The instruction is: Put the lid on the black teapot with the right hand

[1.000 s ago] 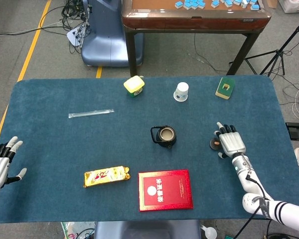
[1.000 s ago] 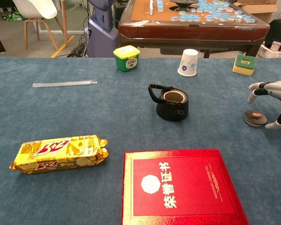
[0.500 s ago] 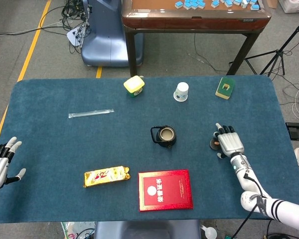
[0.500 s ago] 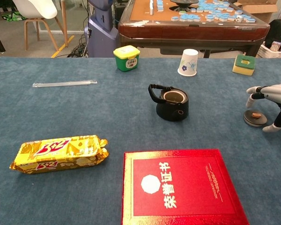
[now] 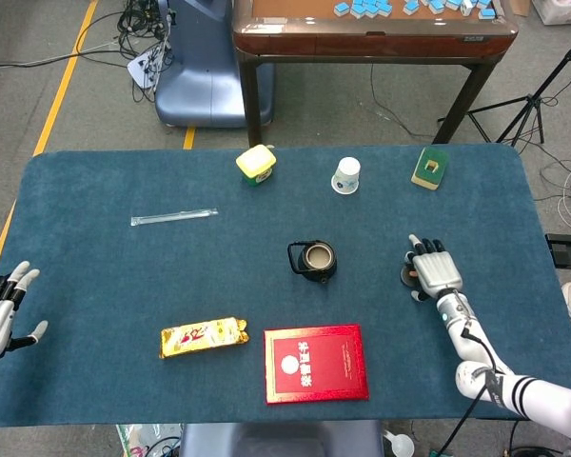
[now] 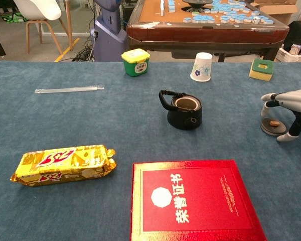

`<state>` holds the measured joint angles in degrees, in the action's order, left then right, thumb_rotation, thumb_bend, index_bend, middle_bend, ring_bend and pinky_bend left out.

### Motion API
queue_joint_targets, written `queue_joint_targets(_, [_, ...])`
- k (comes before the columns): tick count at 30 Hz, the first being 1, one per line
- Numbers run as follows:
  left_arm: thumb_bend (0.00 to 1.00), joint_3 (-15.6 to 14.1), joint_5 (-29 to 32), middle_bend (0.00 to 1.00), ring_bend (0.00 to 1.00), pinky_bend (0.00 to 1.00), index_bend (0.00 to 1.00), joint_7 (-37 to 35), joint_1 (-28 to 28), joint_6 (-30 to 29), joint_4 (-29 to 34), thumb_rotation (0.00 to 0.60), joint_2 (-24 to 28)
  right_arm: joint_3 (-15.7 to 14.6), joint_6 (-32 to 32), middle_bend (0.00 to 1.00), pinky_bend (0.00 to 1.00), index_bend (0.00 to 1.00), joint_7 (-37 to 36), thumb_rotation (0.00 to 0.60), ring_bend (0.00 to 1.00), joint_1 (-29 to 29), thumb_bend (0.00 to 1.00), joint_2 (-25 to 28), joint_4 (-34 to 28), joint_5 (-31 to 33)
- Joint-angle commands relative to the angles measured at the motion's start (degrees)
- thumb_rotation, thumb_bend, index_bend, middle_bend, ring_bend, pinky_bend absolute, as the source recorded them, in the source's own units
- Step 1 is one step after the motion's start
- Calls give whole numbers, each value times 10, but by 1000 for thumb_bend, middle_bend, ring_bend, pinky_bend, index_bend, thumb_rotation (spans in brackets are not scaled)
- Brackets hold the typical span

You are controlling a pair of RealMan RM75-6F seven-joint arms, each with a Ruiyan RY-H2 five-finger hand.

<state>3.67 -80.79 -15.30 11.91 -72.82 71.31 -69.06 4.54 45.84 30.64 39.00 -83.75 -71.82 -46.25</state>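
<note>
From the head view we see the black teapot (image 5: 313,259) near the middle of the blue table (image 5: 95,276), its mouth uncovered and its handle pointing left. To its right, well apart from it, our right hand (image 5: 436,270) hovers palm-down with fingers spread over the lid (image 5: 409,276), which lies flat on the cloth and shows only at the hand's left edge. We cannot tell from here whether the fingers touch it. Our left hand (image 5: 0,309) hovers at the table's far left edge, fingers apart and holding nothing. Also on the table we see a yellow snack packet (image 5: 204,336), a red booklet (image 5: 316,363), a wrapped straw (image 5: 173,217), a green jar (image 5: 256,165), a paper cup (image 5: 346,175) and a green sponge (image 5: 430,168).

From the chest view we see the teapot (image 6: 182,109) at centre, open at the top. At the right edge the lid (image 6: 273,125) sits on the table with its small knob up, and our right hand (image 6: 291,107) arches over it, one finger reaching down behind it and the thumb set down beside it, so the lid lies between them, not lifted. The hand is unclenched and grasps nothing yet. The snack packet (image 6: 64,163) and red booklet (image 6: 193,201) lie in the foreground; the jar (image 6: 135,62), cup (image 6: 201,67) and sponge (image 6: 261,69) stand along the far side.
</note>
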Motion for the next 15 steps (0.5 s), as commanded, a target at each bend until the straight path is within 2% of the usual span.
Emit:
queue_joint_targets(1, [297, 0, -1, 0, 0, 0, 85, -3, 0, -1, -3, 600, -1, 0, -2, 0, 0, 321, 0, 600, 0, 2, 228, -2, 2, 1])
queue_joint_targets(15, [297, -1, -6, 0, 0, 0, 85, -13, -1, -6, -13, 600, -5, -2, -3, 0, 0, 404, -1, 600, 0, 9, 228, -3, 6, 4])
